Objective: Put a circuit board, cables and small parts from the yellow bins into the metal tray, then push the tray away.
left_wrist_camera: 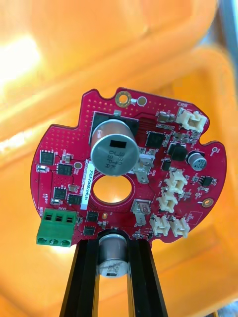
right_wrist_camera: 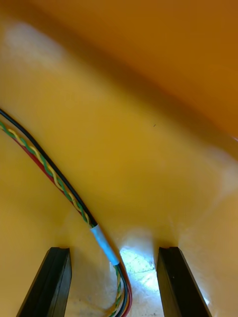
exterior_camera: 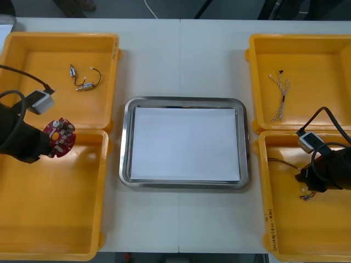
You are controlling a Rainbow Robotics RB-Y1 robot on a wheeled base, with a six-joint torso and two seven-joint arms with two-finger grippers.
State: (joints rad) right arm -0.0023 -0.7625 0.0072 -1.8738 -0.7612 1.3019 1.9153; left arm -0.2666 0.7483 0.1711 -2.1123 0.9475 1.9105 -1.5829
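Light table (exterior_camera: 181, 49) carrying four yellow bins (exterior_camera: 49, 60) and a metal tray (exterior_camera: 184, 101)
A thin seam runs through the middle of the table from its far edge to its near edge. Two bins stand at each side, one behind the other and touching: the far left bin (exterior_camera: 33, 104), the near left bin (exterior_camera: 55, 208), the far right bin (exterior_camera: 312, 60) and the near right bin (exterior_camera: 285, 224). The tray lies flat between the pairs, close to both, shiny at the rim and white inside, with bare table beyond it

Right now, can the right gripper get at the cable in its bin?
Probably yes: the right gripper sits low in the near right yellow bin, fingers open either side of the cable, nothing blocking.
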